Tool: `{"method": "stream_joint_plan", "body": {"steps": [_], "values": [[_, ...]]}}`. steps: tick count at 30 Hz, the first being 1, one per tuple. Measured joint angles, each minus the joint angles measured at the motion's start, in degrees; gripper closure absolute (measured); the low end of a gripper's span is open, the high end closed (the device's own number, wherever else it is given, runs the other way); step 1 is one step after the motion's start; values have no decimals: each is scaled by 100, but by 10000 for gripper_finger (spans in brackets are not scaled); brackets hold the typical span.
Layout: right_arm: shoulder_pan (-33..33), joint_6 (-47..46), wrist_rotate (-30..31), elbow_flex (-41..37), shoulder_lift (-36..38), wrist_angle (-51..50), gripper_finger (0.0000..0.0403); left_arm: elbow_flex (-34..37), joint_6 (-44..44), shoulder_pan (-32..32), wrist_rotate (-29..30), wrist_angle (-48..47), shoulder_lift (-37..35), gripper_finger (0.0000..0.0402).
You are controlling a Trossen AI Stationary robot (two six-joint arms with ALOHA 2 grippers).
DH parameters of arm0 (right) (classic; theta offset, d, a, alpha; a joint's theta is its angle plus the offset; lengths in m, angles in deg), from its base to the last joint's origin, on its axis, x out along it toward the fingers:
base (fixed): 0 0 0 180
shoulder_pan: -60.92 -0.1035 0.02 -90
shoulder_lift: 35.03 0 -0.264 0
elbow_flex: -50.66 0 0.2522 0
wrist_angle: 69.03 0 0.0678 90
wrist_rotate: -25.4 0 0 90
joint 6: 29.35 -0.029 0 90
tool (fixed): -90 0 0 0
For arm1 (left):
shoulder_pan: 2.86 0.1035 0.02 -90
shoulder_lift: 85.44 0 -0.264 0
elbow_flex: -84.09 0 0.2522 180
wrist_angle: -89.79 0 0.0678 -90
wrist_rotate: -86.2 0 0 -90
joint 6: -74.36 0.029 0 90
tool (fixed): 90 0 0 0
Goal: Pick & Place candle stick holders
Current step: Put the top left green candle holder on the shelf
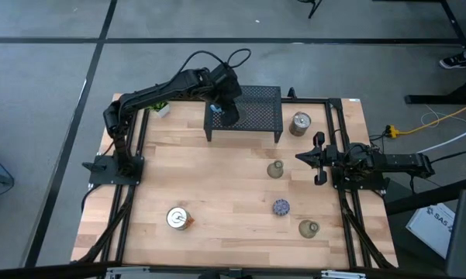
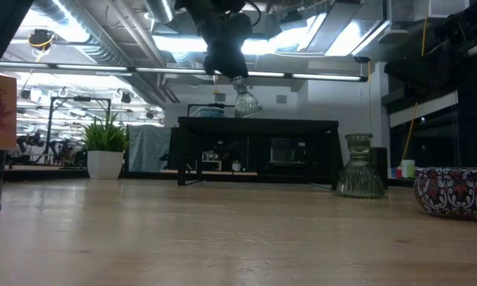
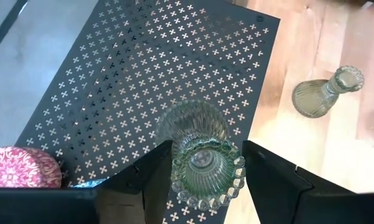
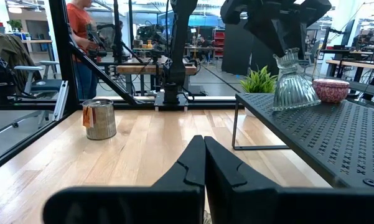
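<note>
Left gripper [image 3: 202, 171] clamps glass holder [image 3: 202, 165] just above rack [image 3: 137, 68]; early release could tip it off edge. Right gripper [image 4: 203, 163] shut, idle by table's right side

The rack [image 1: 256, 108] stands at the far edge of the desk [image 1: 217, 186], near its middle. The left claw [image 3: 202, 165] hangs over the rack's left part, holding a glass holder [image 3: 202, 158] just above the rack top. A round holder [image 3: 18, 168] sits on the rack beside it. The potted plant [image 1: 160, 108] stands left of the rack. A metal holder [image 1: 300, 122] stands right of the rack. In front of the rack's right end stands another glass holder [image 1: 275, 170], and the right claw [image 1: 304, 157] rests just right of it. Nearer the front, a patterned holder [image 1: 281, 207] lies with a further holder [image 1: 308, 228] to its front right. A can-like holder [image 1: 177, 218] sits well left of them.
</note>
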Motion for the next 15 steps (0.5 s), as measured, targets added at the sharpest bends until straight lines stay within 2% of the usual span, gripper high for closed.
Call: {"method": "stream_joint_plan", "body": {"steps": [15], "values": [[-1, 1, 0, 0, 0, 1, 402, 0, 46, 2, 139, 28, -11, 175]]}}
